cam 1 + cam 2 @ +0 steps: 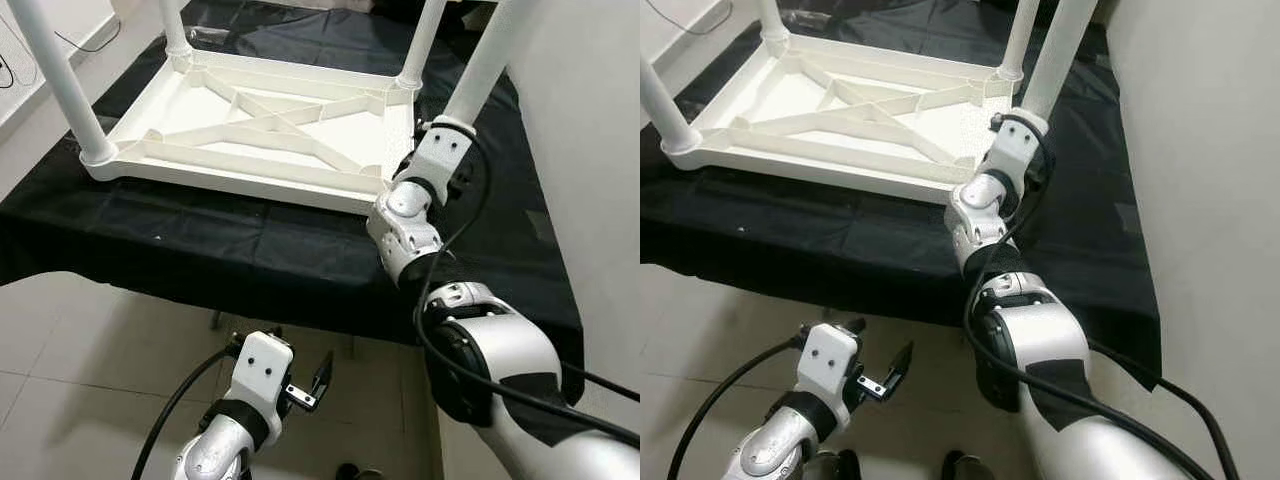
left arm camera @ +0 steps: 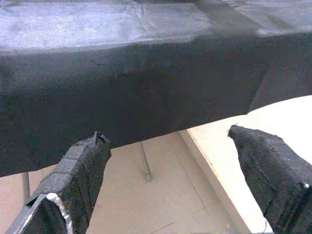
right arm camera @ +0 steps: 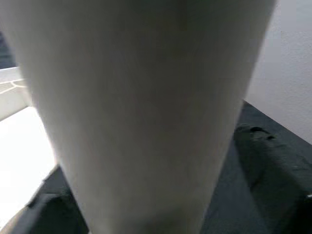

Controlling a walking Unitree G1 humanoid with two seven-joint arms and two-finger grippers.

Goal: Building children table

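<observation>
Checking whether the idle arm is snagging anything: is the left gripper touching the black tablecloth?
Apart. In the left eye view the left gripper hangs over bare floor, below and in front of the black tablecloth, with tile visible between.

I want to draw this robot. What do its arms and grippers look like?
Both arms are shiny silver with rounded joints, black bands and thick black cables looping alongside. The left gripper has a white boxy wrist block with screws and two long black fingers. The right arm's wrist is white too.
</observation>
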